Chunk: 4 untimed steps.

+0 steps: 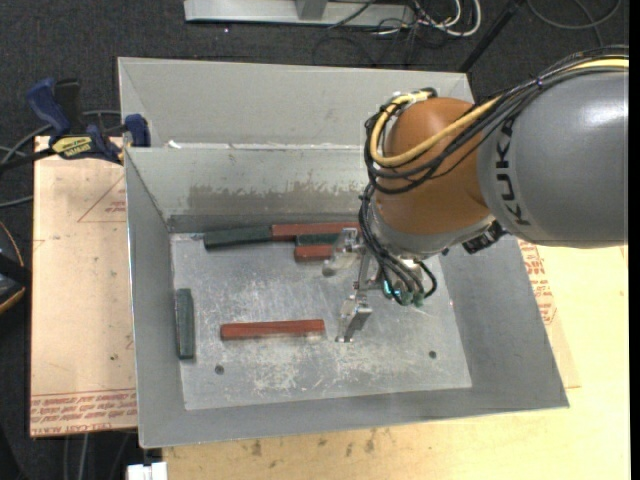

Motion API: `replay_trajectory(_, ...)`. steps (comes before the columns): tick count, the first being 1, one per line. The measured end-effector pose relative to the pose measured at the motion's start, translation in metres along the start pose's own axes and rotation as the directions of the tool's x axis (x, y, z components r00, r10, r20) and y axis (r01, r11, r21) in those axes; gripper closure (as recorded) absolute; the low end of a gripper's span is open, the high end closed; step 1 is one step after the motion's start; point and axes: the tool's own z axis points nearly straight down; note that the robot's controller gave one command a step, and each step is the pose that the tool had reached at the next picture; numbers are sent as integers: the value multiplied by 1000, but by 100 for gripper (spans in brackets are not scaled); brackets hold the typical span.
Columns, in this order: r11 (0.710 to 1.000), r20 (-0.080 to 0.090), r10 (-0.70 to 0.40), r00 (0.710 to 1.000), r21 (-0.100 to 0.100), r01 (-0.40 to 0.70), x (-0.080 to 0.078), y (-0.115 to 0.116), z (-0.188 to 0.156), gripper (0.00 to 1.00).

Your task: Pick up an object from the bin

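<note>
My gripper (348,288) hangs below the orange wrist cover, right of the bin's middle. Its two metal fingers stand open, one fingertip (347,334) low near the floor and the other up by the back group of bars, with bare floor between them. A red-brown flat bar (272,330) lies lengthwise on the floor, its right end just left of the lower fingertip and not touching it. A short red-brown bar (314,252) lies just left of the upper finger. Behind it, a longer red-brown bar (310,230) rests along the back wall.
A dark green bar (237,237) lies along the back wall, to the left of the red ones. Another dark green bar (185,323) lies near the left wall, pointing front to back. The arm and its cover hang over the bin's right half.
</note>
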Motion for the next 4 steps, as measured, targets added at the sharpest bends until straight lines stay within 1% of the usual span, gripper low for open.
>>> replay_trajectory(1,1000,8,2,1000,-1,-2,-2,0,-4,0)
replay_trajectory(2,1000,11,28,1000,-3,-28,-9,24,97,100)
replay_trajectory(3,1000,11,29,1000,-3,-29,-9,24,97,100)
replay_trajectory(4,996,10,86,996,-1,-86,15,26,-33,100)
